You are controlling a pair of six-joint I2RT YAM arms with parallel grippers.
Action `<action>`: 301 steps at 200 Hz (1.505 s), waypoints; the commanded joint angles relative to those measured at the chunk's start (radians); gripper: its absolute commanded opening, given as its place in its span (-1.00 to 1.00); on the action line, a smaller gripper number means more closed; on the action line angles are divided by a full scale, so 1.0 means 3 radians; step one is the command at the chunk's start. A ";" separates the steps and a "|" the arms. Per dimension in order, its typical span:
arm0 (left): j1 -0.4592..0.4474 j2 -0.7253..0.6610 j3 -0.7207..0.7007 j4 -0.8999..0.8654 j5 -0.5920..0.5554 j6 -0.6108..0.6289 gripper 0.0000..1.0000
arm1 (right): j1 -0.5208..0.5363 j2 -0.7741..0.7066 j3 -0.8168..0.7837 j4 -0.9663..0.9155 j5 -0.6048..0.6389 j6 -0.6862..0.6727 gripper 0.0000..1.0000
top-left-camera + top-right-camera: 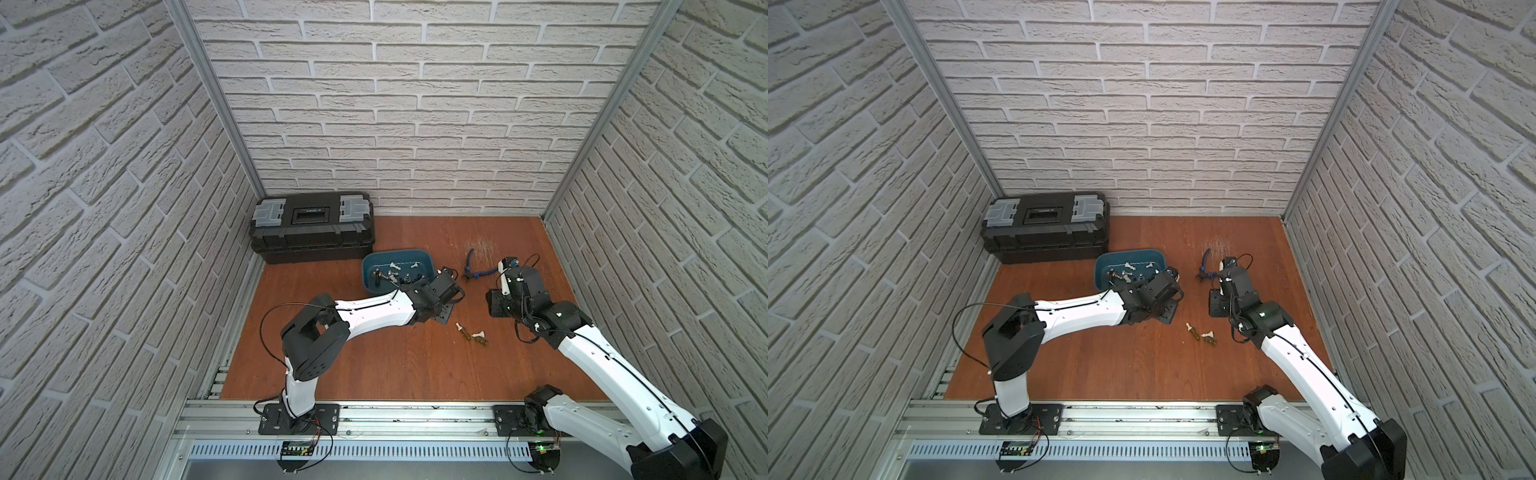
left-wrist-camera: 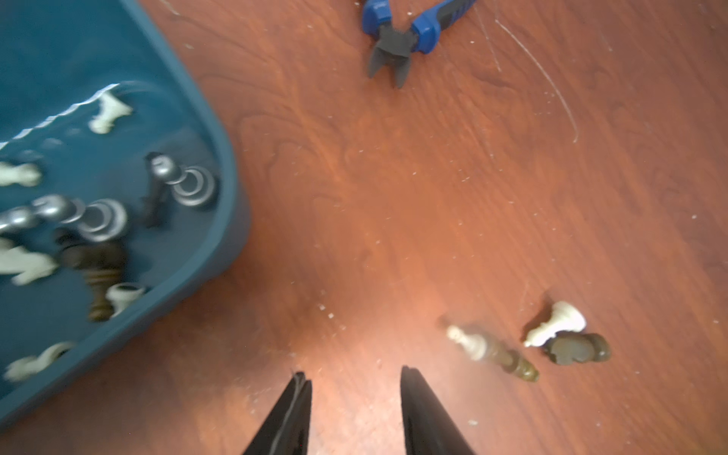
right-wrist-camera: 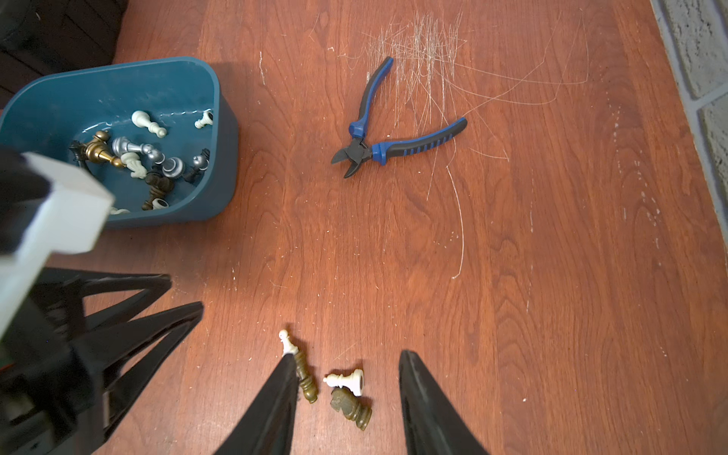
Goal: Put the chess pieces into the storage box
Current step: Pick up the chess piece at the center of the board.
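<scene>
Over the loose chess pieces (image 3: 346, 380), the right gripper (image 3: 347, 354) is held parted, empty; a pick seems begun, descent needed.

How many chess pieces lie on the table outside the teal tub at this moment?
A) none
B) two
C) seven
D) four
D: two white pieces and two dark gold pieces lie tipped over on the wooden table, clear of the teal tub.
</scene>
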 commanded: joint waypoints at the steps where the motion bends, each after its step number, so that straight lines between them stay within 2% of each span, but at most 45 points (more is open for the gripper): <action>1: -0.0085 0.0159 0.0247 -0.0049 0.0216 0.0043 -0.13 | -0.0021 -0.0027 -0.0032 0.0194 -0.0010 -0.0013 -0.08; 61: -0.0212 0.0536 0.0498 -0.0085 0.0375 -0.0056 -0.11 | -0.0034 -0.0046 -0.0159 0.0217 -0.0191 0.0063 -0.12; 108: -0.0230 0.0463 0.0402 0.0003 0.0369 -0.0022 -0.12 | -0.0056 -0.0063 -0.0572 0.0098 -0.0146 0.0532 -0.26; 140: -0.0193 0.0240 0.0130 0.0080 0.0244 -0.0064 -0.14 | -0.0072 -0.0056 -0.0886 0.0214 -0.0237 0.0700 -0.29; 171: -0.0125 0.0017 -0.0115 0.0073 0.0100 -0.0092 -0.15 | -0.0083 0.0233 -0.1028 0.0446 -0.0437 0.0665 -0.24; 222: -0.0088 -0.0154 -0.0291 0.0070 0.0018 -0.0105 -0.15 | -0.0088 0.0791 -0.0919 0.0560 -0.0652 0.0534 -0.09; 301: -0.0079 -0.0128 -0.0298 0.0099 0.0007 -0.0098 -0.15 | -0.0089 0.0604 -0.1066 0.0358 -0.0714 0.0642 -0.08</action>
